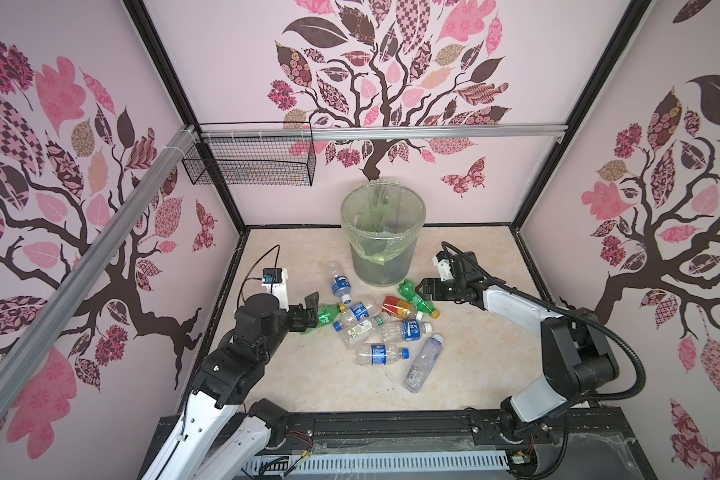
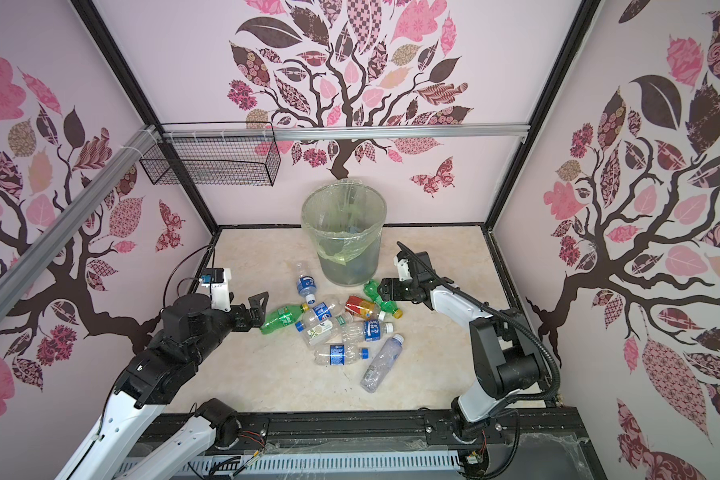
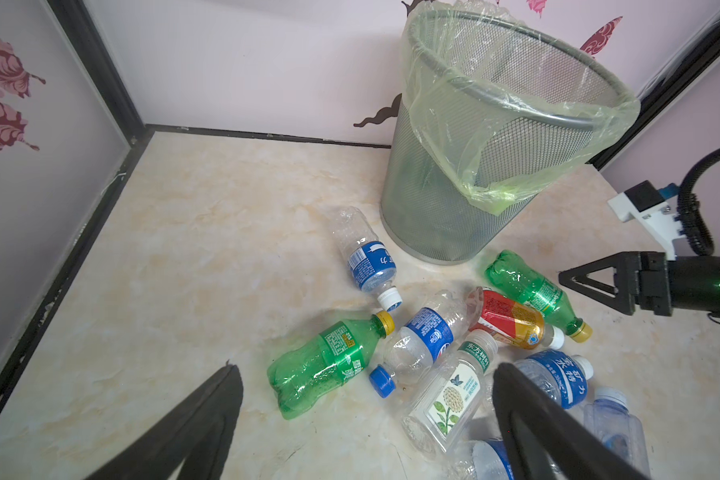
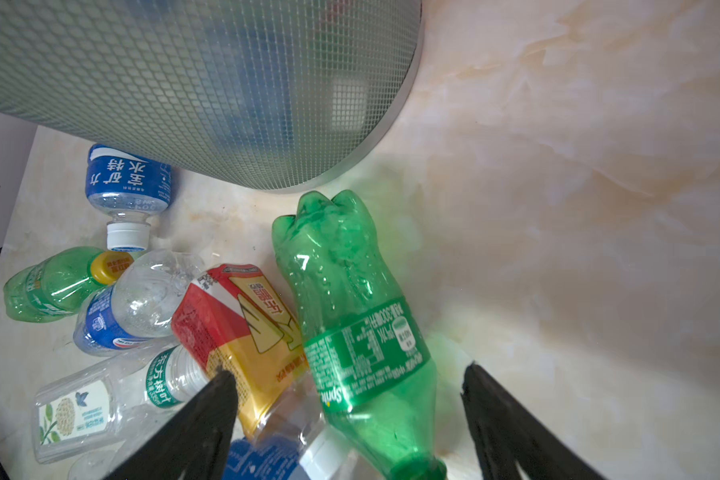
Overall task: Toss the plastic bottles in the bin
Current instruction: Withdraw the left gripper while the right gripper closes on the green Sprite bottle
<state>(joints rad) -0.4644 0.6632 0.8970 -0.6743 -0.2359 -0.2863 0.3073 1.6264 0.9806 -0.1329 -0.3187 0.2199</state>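
Observation:
The bin [image 1: 383, 232] [image 2: 344, 232], grey mesh with a pale green bag, stands at the back of the floor. Several plastic bottles lie in a heap in front of it. My left gripper [image 1: 314, 309] [image 3: 366, 374] is open, held high near a green bottle [image 1: 328, 315] [image 3: 329, 365] at the heap's left edge, touching nothing. My right gripper [image 1: 422, 289] [image 4: 348, 386] is open and hovers just above another green bottle [image 1: 418, 300] [image 4: 350, 299]. A red-yellow bottle [image 1: 398, 307] [image 4: 242, 328] lies against that one, by one finger [image 4: 208, 411].
Clear blue-labelled bottles [image 1: 381, 354] [image 1: 341, 284] and an unlabelled one [image 1: 425, 363] lie nearer the front. A black wire basket [image 1: 250, 162] hangs on the back rail at the left. Walls close in three sides. The bin's mesh wall [image 4: 225, 83] is close to the right gripper.

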